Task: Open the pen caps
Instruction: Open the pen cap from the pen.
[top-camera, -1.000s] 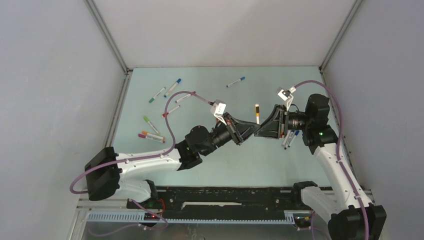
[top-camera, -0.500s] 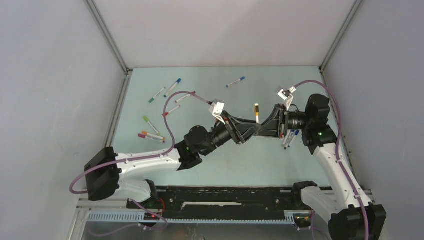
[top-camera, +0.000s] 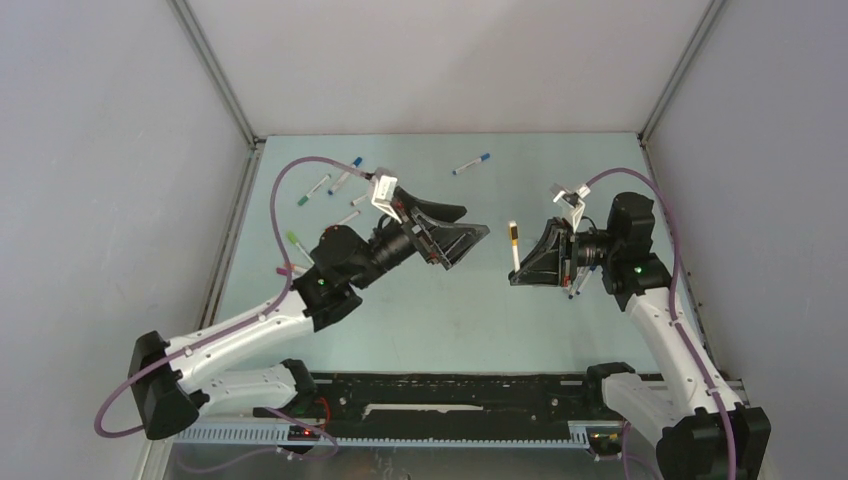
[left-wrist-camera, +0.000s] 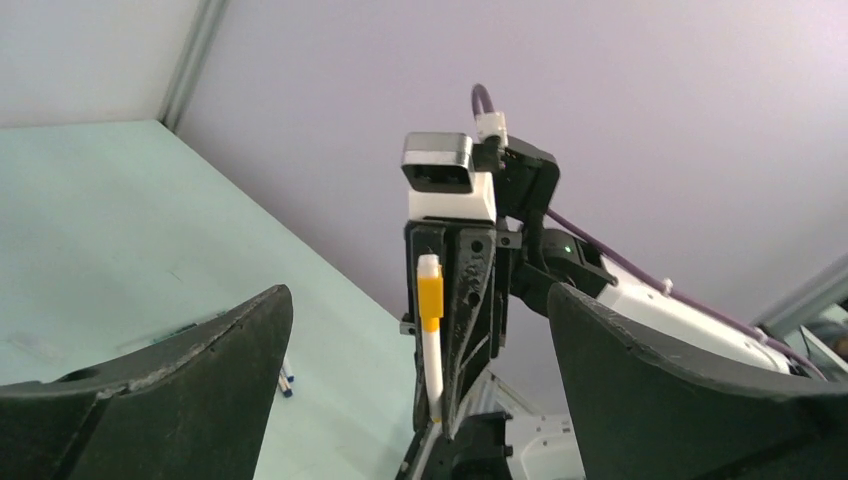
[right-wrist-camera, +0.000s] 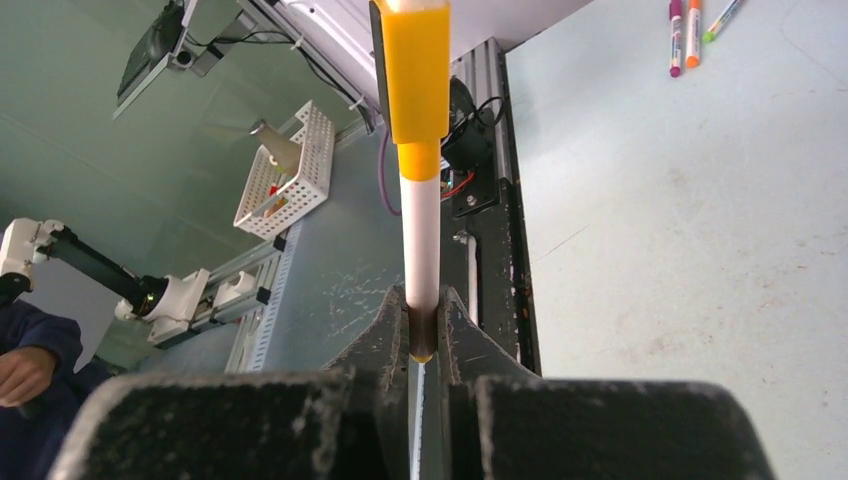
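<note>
While the right gripper (right-wrist-camera: 422, 322) pinches a white pen (right-wrist-camera: 420, 240) by one end, its stubby yellow cap (right-wrist-camera: 417, 75) sits on the far end, above the table (top-camera: 450, 300); the left gripper (top-camera: 474, 223) gapes empty, well apart.

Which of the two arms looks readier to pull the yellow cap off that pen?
Left. The left gripper is wide open, empty and facing the yellow cap, which is still on. The right gripper is shut on the white pen barrel, so it can only hold it steady.

Left fingers (left-wrist-camera: 180, 400) wide apart, right fingers (right-wrist-camera: 388, 335) tight together.
</note>
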